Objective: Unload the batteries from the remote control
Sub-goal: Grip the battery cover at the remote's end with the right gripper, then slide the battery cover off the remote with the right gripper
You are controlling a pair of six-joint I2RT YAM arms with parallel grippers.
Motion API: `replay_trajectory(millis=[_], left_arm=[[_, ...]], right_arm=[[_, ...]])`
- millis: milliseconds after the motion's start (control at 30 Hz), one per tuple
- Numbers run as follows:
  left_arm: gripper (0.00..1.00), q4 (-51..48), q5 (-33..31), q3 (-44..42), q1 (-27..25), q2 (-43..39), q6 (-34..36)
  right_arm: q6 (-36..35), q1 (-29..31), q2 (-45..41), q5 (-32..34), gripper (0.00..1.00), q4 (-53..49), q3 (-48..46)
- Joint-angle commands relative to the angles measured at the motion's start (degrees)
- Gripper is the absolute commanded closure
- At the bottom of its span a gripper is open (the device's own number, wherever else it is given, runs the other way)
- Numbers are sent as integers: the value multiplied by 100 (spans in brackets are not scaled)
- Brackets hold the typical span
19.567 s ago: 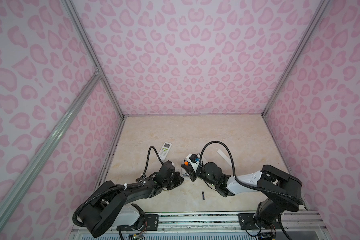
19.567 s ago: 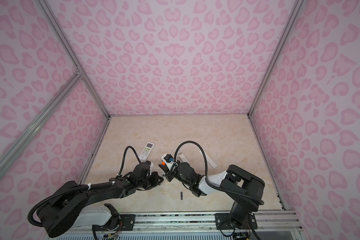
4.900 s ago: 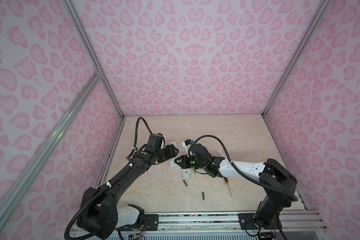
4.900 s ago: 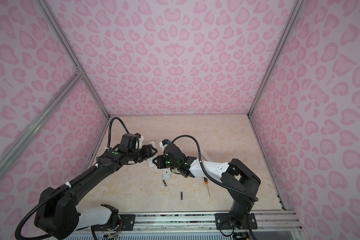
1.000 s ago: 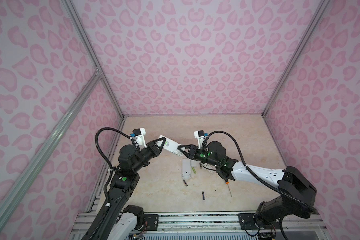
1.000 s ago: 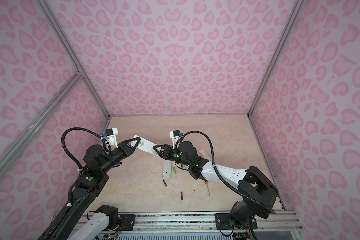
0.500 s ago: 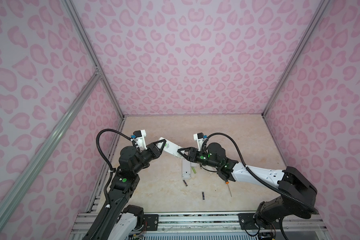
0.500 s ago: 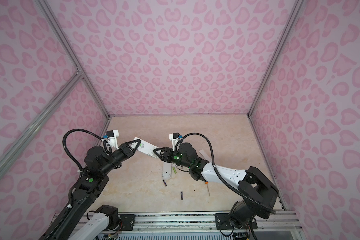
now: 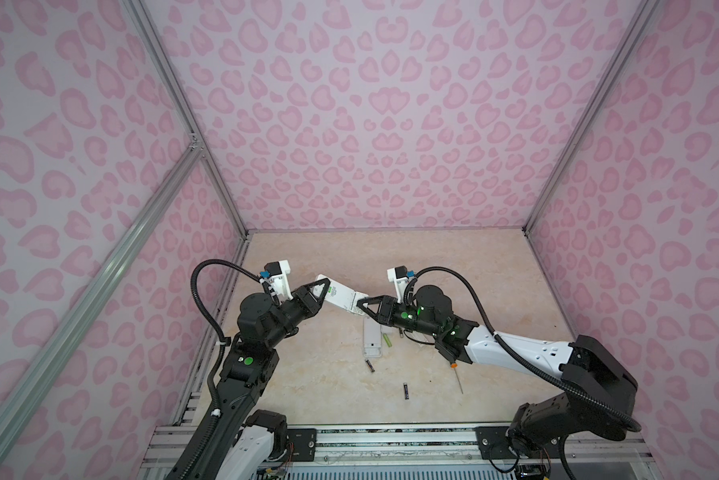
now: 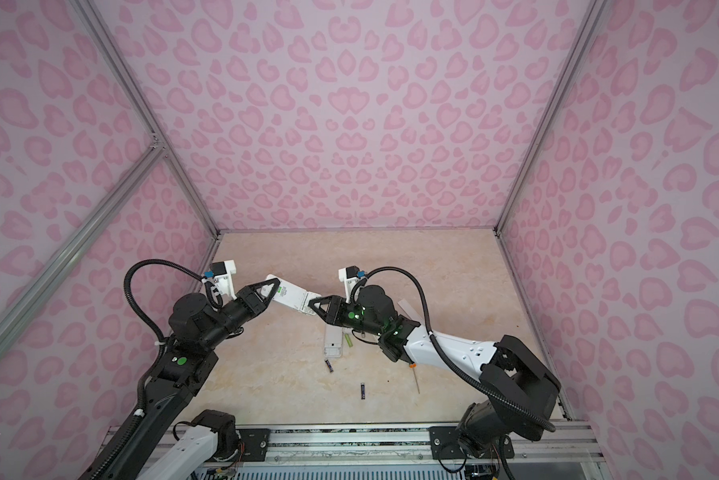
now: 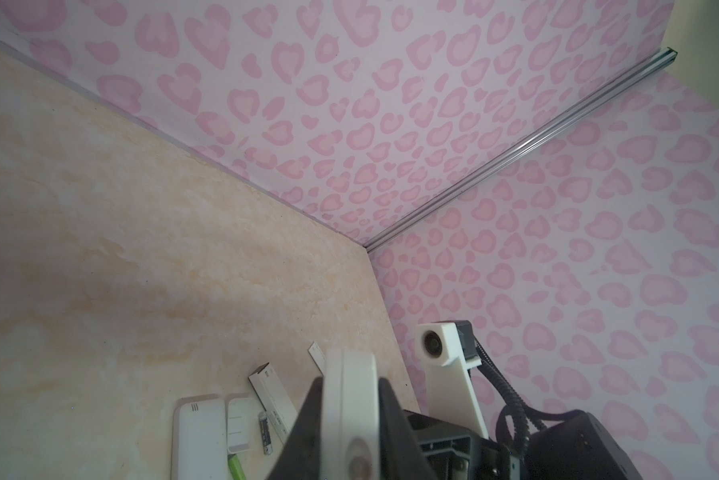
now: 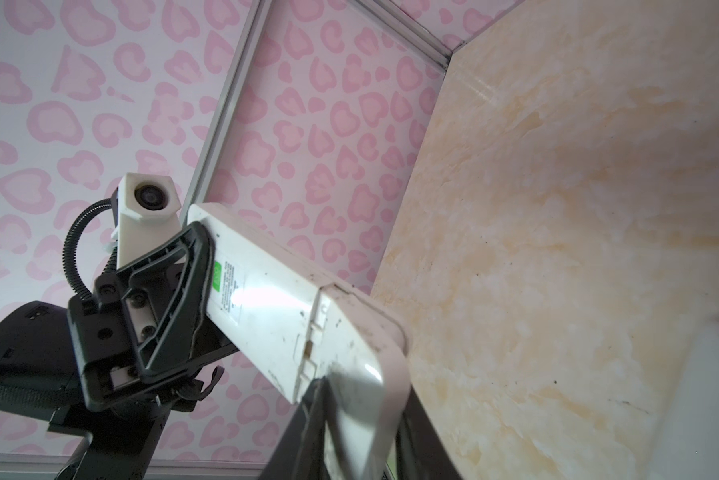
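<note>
White remote (image 9: 341, 296), airborne, spanned between two arms. Left gripper (image 9: 323, 291) is clamped on the labelled end, right gripper (image 9: 364, 305) closed on the battery cover (image 12: 349, 332) end. Cover looks seated; any cells inside are hidden.

Loose on the table (image 9: 453, 257): lime green battery (image 9: 387, 340), three black batteries (image 9: 369, 365).

Risks:
- Opposed pulling slips the remote from one grip and drops it.
- Cover jams or snaps.
- Freed cells roll away.
</note>
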Motion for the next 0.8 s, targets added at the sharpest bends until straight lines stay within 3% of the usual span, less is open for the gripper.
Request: replay_trajectory(millis=[0,767], left_arm=[[96,274,13,-24,5,7,44],[97,187,84,-40,5,97,-140]], right_arm=[[-13,8,-26,-62,76,169,-42],[303,3,159,-90,91,578,-52]])
